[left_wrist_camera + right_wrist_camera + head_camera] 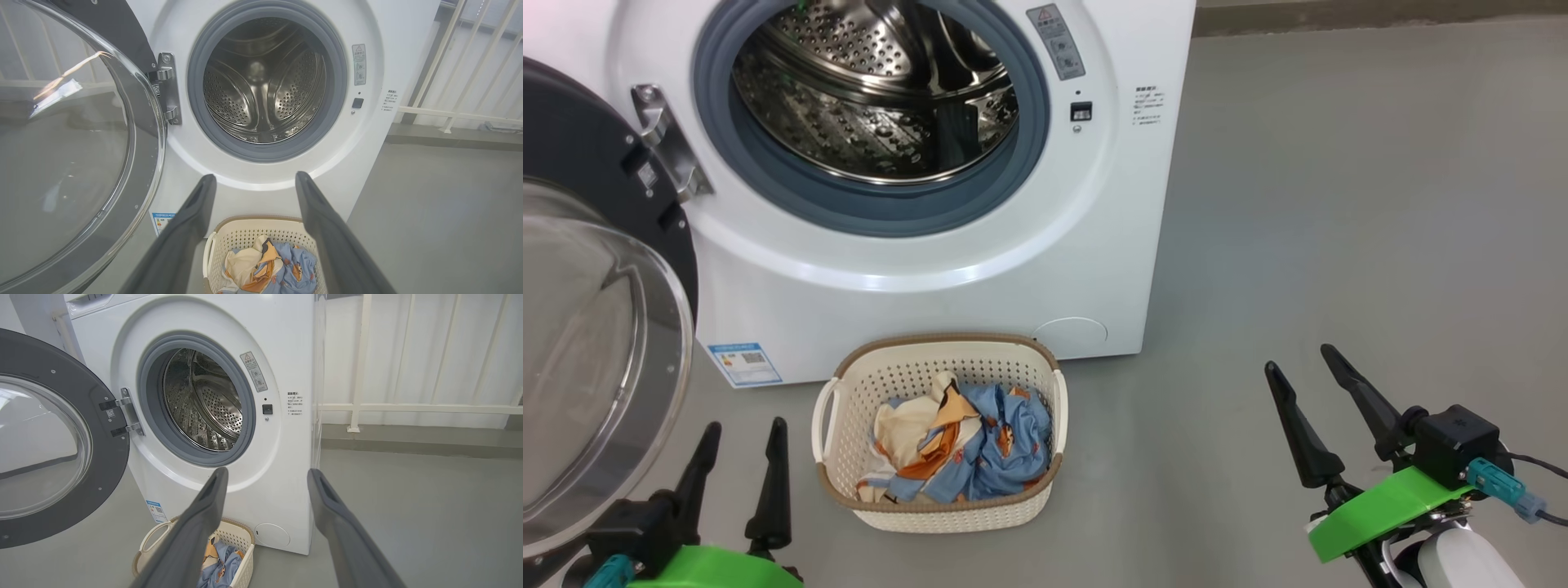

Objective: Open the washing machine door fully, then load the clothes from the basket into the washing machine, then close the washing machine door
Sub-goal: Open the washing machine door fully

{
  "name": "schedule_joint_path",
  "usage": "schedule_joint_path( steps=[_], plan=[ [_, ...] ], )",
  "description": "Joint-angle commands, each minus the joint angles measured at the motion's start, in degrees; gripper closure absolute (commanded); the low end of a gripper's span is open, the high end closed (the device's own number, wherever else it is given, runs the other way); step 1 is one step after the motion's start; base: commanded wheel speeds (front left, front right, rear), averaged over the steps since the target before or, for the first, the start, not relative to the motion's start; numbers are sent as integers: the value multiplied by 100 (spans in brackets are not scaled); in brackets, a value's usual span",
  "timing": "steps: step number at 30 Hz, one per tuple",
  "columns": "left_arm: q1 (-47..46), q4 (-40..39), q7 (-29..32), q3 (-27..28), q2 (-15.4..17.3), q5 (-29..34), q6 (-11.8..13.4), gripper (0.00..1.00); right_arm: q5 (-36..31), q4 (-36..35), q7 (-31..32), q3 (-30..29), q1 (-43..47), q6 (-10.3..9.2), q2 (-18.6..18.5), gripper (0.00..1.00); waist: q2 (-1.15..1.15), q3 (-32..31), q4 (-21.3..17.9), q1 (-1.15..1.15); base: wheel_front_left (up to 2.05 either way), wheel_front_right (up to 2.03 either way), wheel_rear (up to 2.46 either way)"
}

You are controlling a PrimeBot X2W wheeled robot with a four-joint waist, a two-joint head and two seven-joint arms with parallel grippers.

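Head view: left claw (745, 429) and right claw (1298, 359) both spread wide and holding nothing, one on either side of the basket (947, 516) — the left near it, the right well apart. The clothes (980, 445) lie bunched inside the basket, which stands on the floor (1339, 204) just before the washing machine (1094, 245), below its open drum (874, 106). The washing machine door (596, 351) is swung out to the left. Judgement: the fabric is light, soft and limp; it will drape and may trail over the rim — pinch a raised fold at the heap's crest, deep enough to gather several layers.
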Motion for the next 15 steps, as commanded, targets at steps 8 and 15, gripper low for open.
schedule_joint_path(
  steps=[8,15],
  plan=[
    [-87,-173,-51,335,-44,226,-138,0,25,-123,-69,94,-69,9,-92,0,0,-74,-19,0,0,0,0],
    [-82,-132,-52,418,-112,282,-250,0,18,-137,-69,70,-34,9,-99,0,0,-70,12,0,0,0,0]
  ],
)
